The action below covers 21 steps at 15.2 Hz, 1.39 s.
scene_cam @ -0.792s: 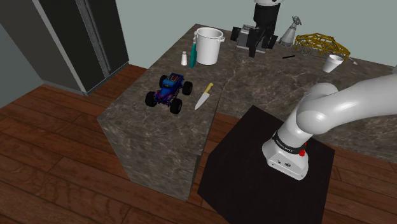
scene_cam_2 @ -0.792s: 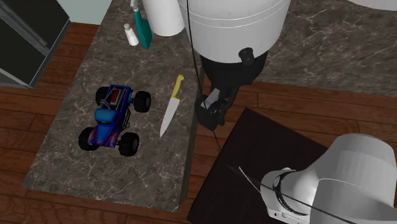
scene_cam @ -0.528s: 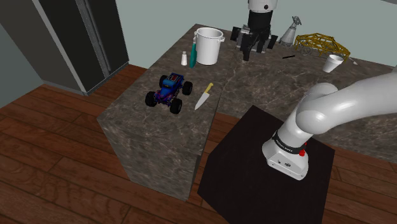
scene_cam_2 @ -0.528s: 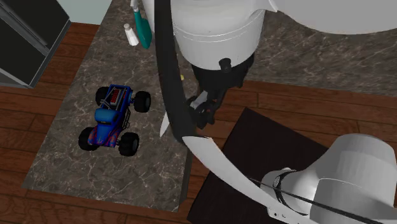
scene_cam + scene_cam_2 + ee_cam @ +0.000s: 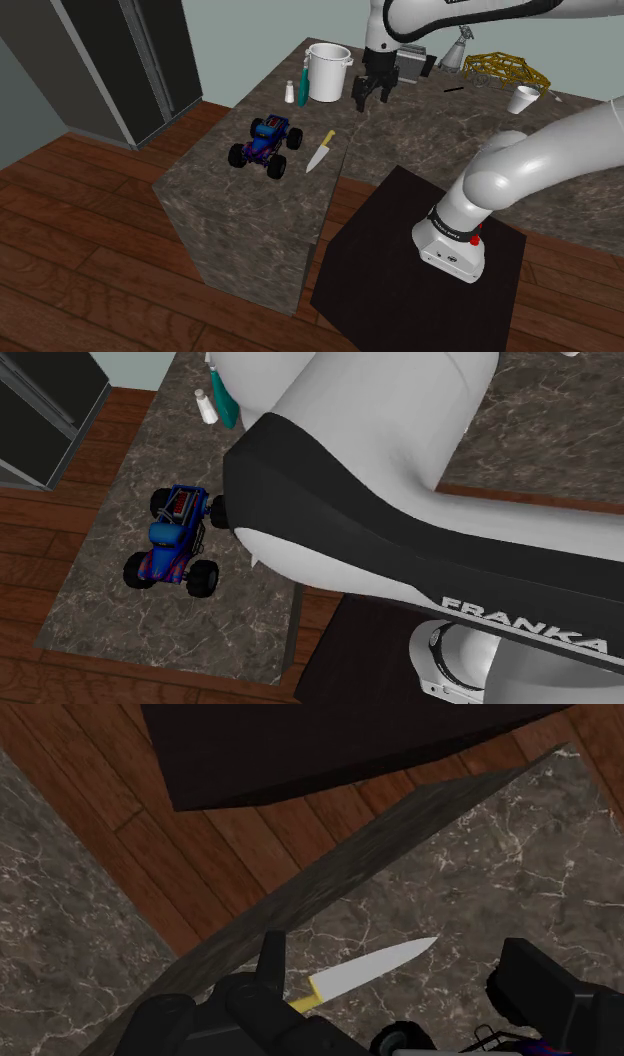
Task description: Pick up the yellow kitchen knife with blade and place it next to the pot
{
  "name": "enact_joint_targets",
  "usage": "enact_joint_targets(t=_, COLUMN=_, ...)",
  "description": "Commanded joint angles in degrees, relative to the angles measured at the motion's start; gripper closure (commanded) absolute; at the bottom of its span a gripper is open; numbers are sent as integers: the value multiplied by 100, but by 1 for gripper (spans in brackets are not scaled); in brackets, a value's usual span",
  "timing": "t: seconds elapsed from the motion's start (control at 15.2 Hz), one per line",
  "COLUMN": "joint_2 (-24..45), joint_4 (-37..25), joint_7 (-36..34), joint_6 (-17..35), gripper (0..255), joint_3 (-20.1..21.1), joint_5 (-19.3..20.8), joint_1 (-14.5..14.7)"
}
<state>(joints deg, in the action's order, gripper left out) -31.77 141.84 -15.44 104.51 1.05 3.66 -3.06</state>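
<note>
Lying flat on the dark marbled counter point(image 5: 232, 196), the knife point(image 5: 320, 152) sits just beside the blue toy truck point(image 5: 265, 145), on the truck's side that faces the black stand point(image 5: 400, 240). Its yellow handle points away from the truck toward the white pot point(image 5: 328, 72); its pale blade points the other way. The gripper point(image 5: 367, 92) hangs in the air above the knife. Its fingers point(image 5: 270, 962) are spread and hold nothing. In the wrist view the knife point(image 5: 375, 966) appears between them, below and untouched. Part of the handle is hidden behind the gripper point(image 5: 392, 954), and the truck's edge peeks in near one finger.
</note>
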Motion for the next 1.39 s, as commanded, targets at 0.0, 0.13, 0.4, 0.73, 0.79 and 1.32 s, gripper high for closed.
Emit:
enact_joint_targets(t=0.0, joint_2=317, joint_4=151, joint_7=-171, joint_6=550, gripper=0, joint_3=-20, joint_5=-4, joint_1=-73)
enact_joint_targets(t=0.13, joint_2=660, joint_4=202, joint_7=-338, joint_6=1009, gripper=0, joint_3=-34, joint_5=-10, joint_1=-139)
enact_joint_targets(t=0.4, joint_2=1419, joint_4=200, joint_7=-662, joint_6=1897, gripper=0, joint_3=-72, joint_5=-15, joint_1=-263)
enact_joint_targets(t=0.73, joint_2=2467, joint_4=3, joint_7=-1041, joint_6=2916, gripper=0, joint_3=-139, joint_5=-25, joint_1=-405)
enact_joint_targets(t=0.79, joint_2=2685, joint_4=-61, joint_7=-1112, joint_6=3103, gripper=0, joint_3=-157, joint_5=-30, joint_1=-429)
enact_joint_targets(t=1.32, joint_2=4449, joint_4=-843, joint_7=-1580, joint_6=4359, gripper=0, joint_3=-317, joint_5=-185, joint_1=-594)
